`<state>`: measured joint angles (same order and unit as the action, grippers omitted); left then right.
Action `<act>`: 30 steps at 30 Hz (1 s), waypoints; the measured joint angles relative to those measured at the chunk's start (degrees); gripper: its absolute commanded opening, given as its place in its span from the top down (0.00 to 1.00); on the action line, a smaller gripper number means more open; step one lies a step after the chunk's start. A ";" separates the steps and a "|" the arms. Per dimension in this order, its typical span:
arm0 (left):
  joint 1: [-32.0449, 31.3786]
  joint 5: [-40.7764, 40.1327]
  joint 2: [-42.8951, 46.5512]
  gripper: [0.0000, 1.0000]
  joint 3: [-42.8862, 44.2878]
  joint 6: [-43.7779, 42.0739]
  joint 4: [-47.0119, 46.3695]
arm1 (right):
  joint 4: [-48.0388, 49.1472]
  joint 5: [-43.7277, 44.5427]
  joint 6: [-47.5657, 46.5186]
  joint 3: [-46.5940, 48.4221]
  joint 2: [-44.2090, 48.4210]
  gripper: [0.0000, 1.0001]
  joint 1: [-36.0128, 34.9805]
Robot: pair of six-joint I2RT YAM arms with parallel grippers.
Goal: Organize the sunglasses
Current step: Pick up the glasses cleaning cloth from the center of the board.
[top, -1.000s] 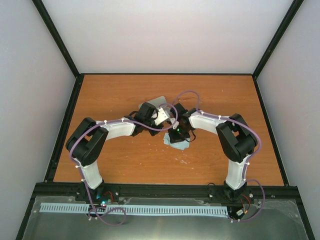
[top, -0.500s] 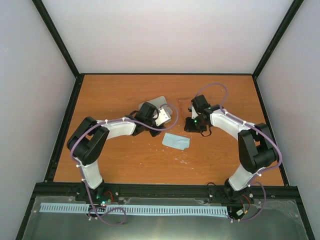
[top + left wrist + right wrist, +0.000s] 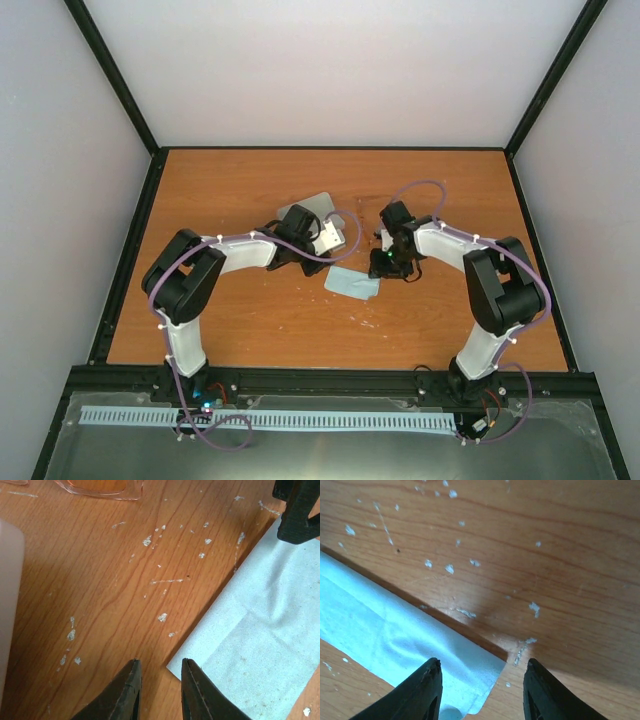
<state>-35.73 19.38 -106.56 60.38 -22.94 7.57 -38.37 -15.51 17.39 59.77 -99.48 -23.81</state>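
Observation:
The sunglasses (image 3: 95,487) show only as a translucent orange lens and frame edge at the top of the left wrist view; I cannot make them out in the top view. The light-blue cloth (image 3: 352,284) lies flat on the wood and also shows in the left wrist view (image 3: 265,640) and the right wrist view (image 3: 395,640). My left gripper (image 3: 330,258) is narrowly open and empty just above the cloth's near corner (image 3: 159,680). My right gripper (image 3: 386,266) is open wide and low over the cloth's right corner (image 3: 481,680).
The pink case with grey inside (image 3: 316,206) lies open behind the left gripper; its pink side fills the left edge of the left wrist view (image 3: 7,605). A black right fingertip (image 3: 297,510) stands over the cloth's far end. The wood bears white scuff marks.
One second ago the right gripper was over the cloth. It pulled back to the right and has now come down at the cloth's right corner. The left gripper shifted slightly.

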 measured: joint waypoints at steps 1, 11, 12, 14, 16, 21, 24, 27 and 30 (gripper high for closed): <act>0.00 0.15 0.00 0.75 0.00 -0.09 0.00 | -0.02 -0.20 -0.07 -0.44 0.00 0.56 0.00; 0.00 0.42 0.00 0.75 0.00 -0.11 0.00 | -0.42 -1.22 -0.83 -1.86 -0.17 0.64 -0.22; 0.00 0.42 0.00 0.75 0.00 -0.11 0.00 | -0.42 -1.25 -0.92 -1.86 -0.24 0.65 -0.24; 0.00 0.42 0.00 0.75 0.00 -0.11 0.00 | -0.31 -1.51 -0.94 -1.86 -0.39 0.66 -0.24; 0.00 0.42 0.00 0.75 0.00 -0.11 0.00 | -0.17 -1.68 -0.92 -1.86 -0.52 0.68 -0.31; 0.00 0.42 0.00 0.74 0.00 -0.11 0.00 | 0.55 -2.08 -0.90 -1.73 -1.01 0.81 -0.70; 0.00 0.46 0.00 0.64 0.00 -0.11 0.00 | 0.85 -2.10 -0.94 -1.66 -1.36 0.96 -0.83; 0.00 0.70 0.00 0.63 0.00 -0.15 0.04 | 1.18 -2.10 -0.94 -1.66 -1.77 0.97 -0.98; 0.00 1.05 -0.02 0.64 0.00 -0.20 0.07 | 1.22 -1.95 -0.83 -1.66 -1.77 0.97 -1.03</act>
<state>-35.73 20.43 -106.59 60.38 -23.14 7.64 -37.15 -17.45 16.56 58.11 -101.25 -24.84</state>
